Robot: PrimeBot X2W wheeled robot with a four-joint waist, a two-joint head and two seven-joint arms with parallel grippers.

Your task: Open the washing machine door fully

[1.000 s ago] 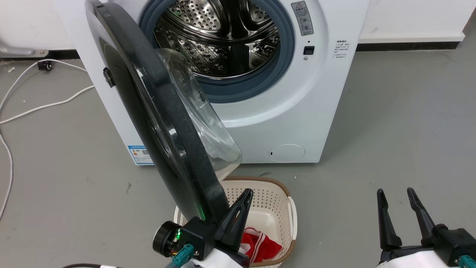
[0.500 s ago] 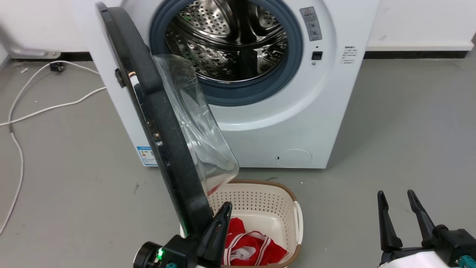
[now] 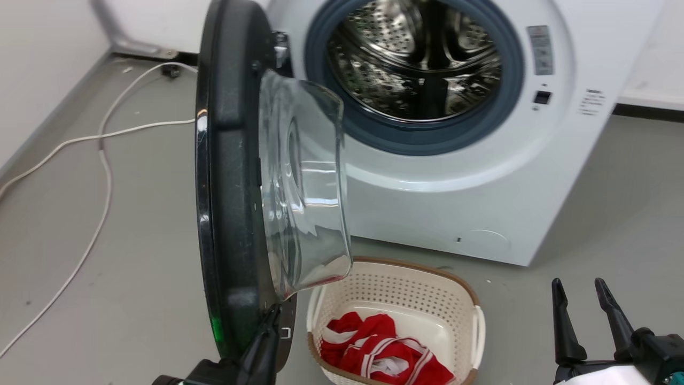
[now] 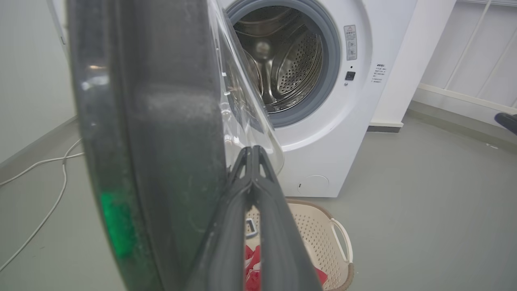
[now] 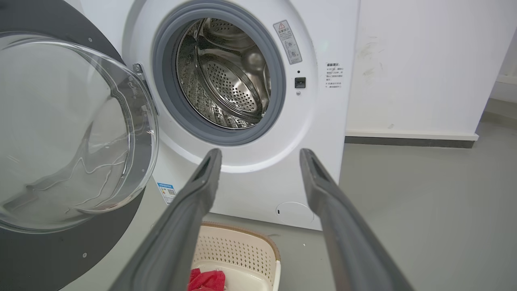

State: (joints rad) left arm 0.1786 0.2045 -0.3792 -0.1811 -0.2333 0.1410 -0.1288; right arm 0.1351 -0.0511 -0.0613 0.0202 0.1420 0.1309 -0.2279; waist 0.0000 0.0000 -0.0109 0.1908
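The large round glossy black washing machine door (image 3: 230, 176) stands swung out from the front of the white front-loading washing machine (image 3: 454, 203), roughly square to the machine's face. Its clear bulging glass bowl (image 3: 304, 187) faces across the machine's opening. The perforated steel drum (image 3: 417, 64) and the grey rubber ring (image 3: 427, 141) around it are exposed.

The left gripper (image 4: 252, 150) is in front of the machine, at the door's lower rim on the bowl side. Its jaws are closed, tips together, with nothing between them. Contact with the door is evident.

The right gripper (image 3: 577, 282) is well clear of the machine's front. Its jaws are spread and empty.

A cream perforated plastic laundry basket (image 3: 470, 299) sits on the grey floor (image 3: 614, 214) in front of the machine, below the bowl. It holds a red and white cloth (image 3: 374, 347).
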